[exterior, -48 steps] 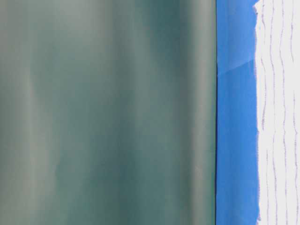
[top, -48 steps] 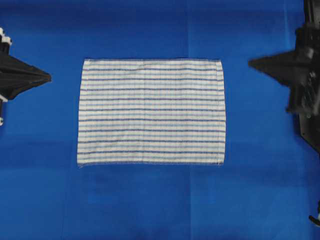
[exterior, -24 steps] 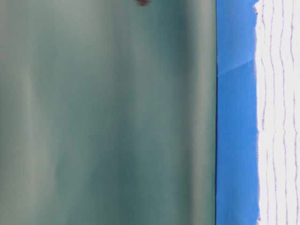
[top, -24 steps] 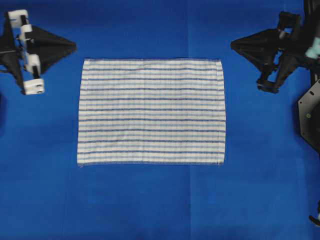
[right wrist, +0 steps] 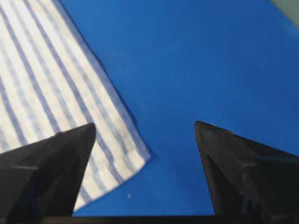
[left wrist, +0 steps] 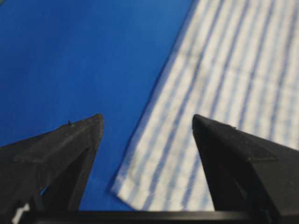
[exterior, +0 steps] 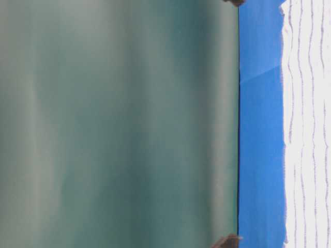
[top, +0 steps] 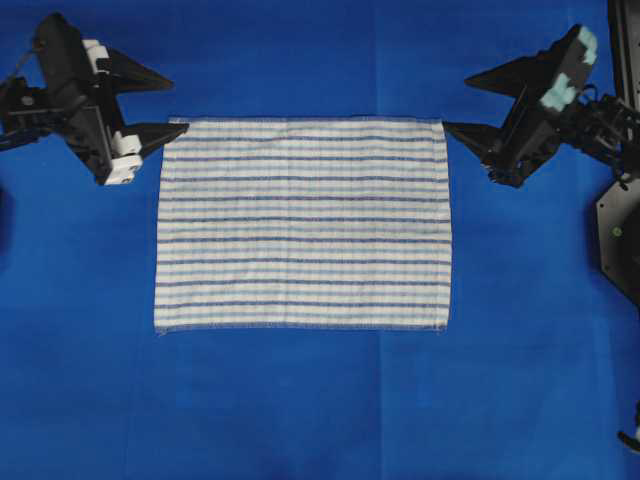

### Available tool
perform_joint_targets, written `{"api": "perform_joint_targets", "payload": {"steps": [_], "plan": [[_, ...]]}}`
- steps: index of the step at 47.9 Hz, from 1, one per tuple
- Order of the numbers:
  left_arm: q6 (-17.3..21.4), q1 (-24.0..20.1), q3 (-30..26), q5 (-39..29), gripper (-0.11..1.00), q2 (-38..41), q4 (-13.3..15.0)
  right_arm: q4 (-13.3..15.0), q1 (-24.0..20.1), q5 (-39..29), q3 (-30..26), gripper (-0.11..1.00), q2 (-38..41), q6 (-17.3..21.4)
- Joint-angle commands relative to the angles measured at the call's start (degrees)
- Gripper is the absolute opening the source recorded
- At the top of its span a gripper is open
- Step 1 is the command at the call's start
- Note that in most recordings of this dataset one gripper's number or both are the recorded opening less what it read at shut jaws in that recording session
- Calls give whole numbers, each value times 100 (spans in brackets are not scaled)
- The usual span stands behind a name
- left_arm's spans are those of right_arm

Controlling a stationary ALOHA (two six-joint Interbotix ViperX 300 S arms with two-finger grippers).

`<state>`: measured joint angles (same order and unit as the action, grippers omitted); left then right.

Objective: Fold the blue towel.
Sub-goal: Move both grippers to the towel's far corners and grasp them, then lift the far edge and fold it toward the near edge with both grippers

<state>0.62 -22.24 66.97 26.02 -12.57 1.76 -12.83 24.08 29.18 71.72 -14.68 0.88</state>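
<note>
The blue towel (top: 300,222), white with thin blue stripes, lies flat and unfolded in the middle of the blue sheet (top: 300,400). My left gripper (top: 178,104) stands open at its far left corner, one fingertip touching or just over the corner. In the left wrist view that gripper (left wrist: 147,119) is open with the towel (left wrist: 224,70) corner lying between its fingers, not gripped. My right gripper (top: 457,101) is open at the far right corner. The right wrist view shows this gripper (right wrist: 145,125) open above the towel (right wrist: 46,84) corner.
The blue sheet (exterior: 261,155) covers the whole table around the towel (exterior: 307,124). In the table-level view a blurred grey-green surface (exterior: 119,124) fills the left. Part of the right arm's black base (top: 620,240) sits at the right edge.
Both grippers have come in from the table's sides to the towel's two far corners. Both have gone from shut to open.
</note>
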Motion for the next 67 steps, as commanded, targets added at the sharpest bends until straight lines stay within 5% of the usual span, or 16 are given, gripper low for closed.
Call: {"api": "perform_joint_targets", "payload": {"steps": [1, 23, 36, 40, 51, 67], "plan": [[-9, -176, -123, 141, 73, 316, 18, -44, 9, 185, -97, 70, 308, -9], [-35, -308, -229, 404, 72, 1336, 26, -88, -167, 246, -492, 69, 1485, -9], [-44, -308, -378, 325, 68, 1661, 18, -88, -220, 246, -536, 55, 1556, -9], [-44, -308, -378, 229, 58, 1670, 18, -88, -220, 246, -527, 42, 1556, -9], [-35, -220, -387, 88, 4, 1661, 18, -88, -255, 246, -536, 4, 1556, -9], [53, -97, -431, 35, 2, 1397, 18, -88, -334, 185, -545, -2, 1371, -9]]}}
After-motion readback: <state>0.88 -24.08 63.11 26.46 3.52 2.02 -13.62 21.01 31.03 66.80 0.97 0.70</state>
